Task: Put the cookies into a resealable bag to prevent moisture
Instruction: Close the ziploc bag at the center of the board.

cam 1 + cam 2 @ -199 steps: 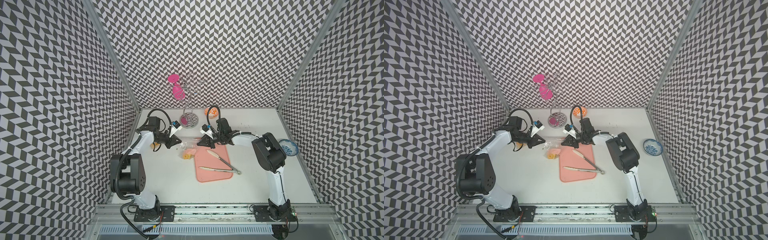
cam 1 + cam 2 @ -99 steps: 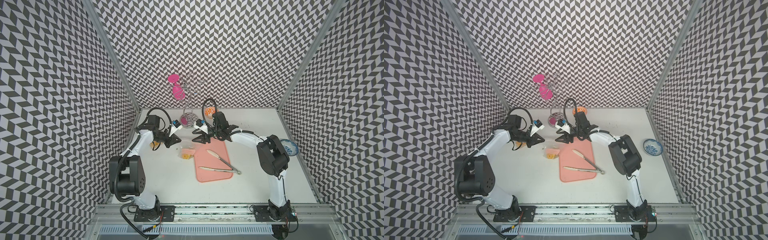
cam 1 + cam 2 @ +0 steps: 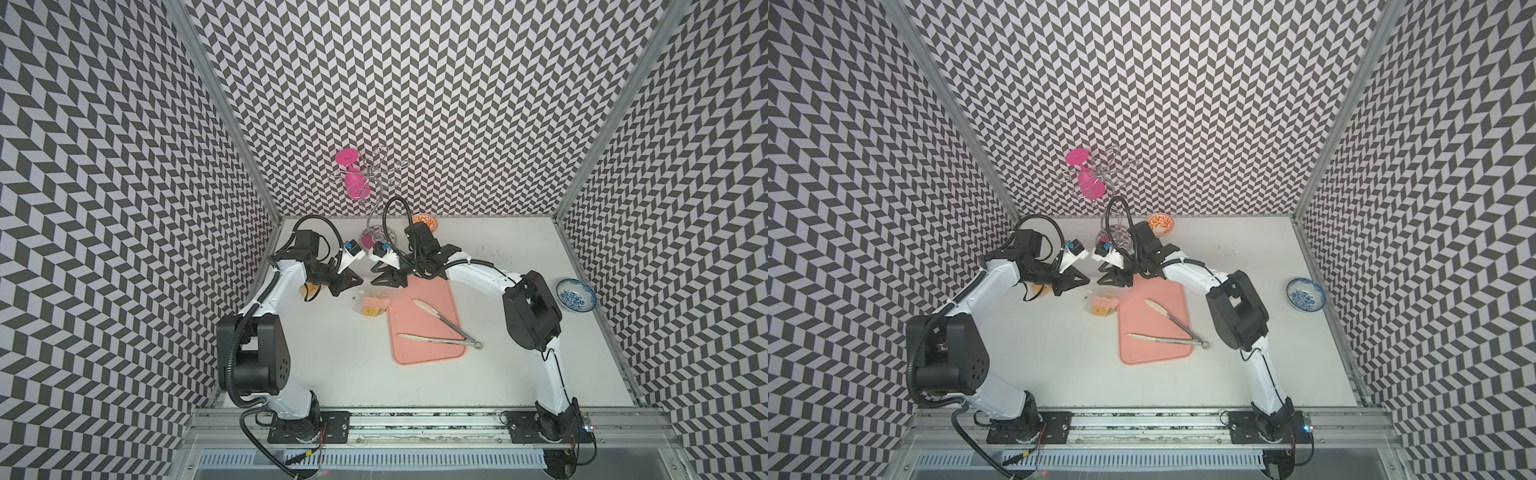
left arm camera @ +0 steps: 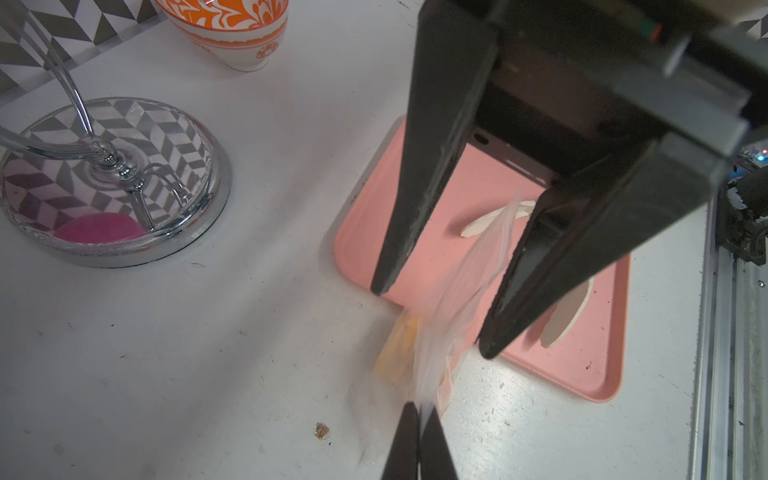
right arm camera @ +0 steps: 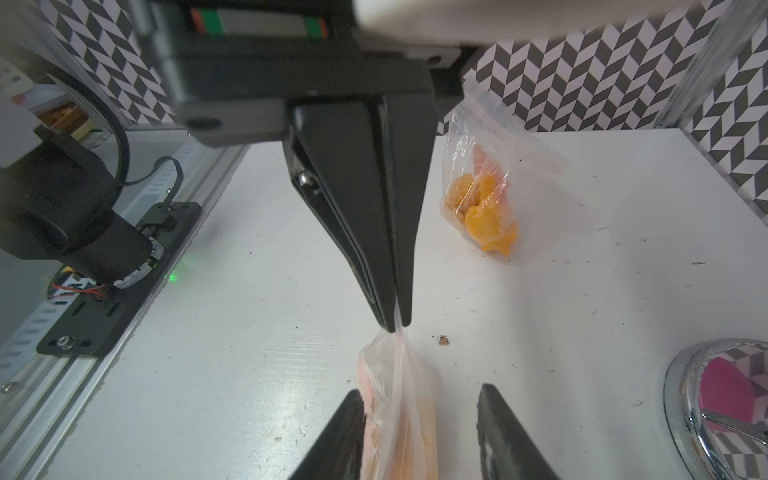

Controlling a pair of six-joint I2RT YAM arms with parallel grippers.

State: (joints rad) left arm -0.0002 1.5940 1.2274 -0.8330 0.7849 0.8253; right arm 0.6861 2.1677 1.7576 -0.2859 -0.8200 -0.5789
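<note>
A clear resealable bag (image 3: pixel 372 305) (image 3: pixel 1102 307) holds yellow-orange cookies (image 4: pixel 401 349) and sits just left of the pink tray. My left gripper (image 4: pixel 419 411) (image 3: pixel 360 281) is shut on the bag's top edge (image 5: pixel 395 345), pulling the film taut. My right gripper (image 5: pixel 419 392) (image 3: pixel 372 282) faces it tip to tip and is open, its jaws standing either side of the bag (image 5: pixel 395 415). One of its fingers (image 5: pixel 349 419) touches the film and the other stands apart. A second bag with orange cookies (image 5: pixel 482 199) (image 3: pixel 311 289) lies behind the left arm.
A pink tray (image 3: pixel 440 353) carries metal tongs (image 3: pixel 444 328). A chrome stand (image 3: pixel 376 239) with a pink glass (image 3: pixel 353 183) and an orange bowl (image 3: pixel 428 219) stand at the back. A blue bowl (image 3: pixel 575 294) sits far right. A crumb (image 4: pixel 321 431) lies near the bag.
My right gripper has moved left off the tray's corner to meet the left gripper over the bag, and its jaws now stand open round the bag. The left arm has held still.
</note>
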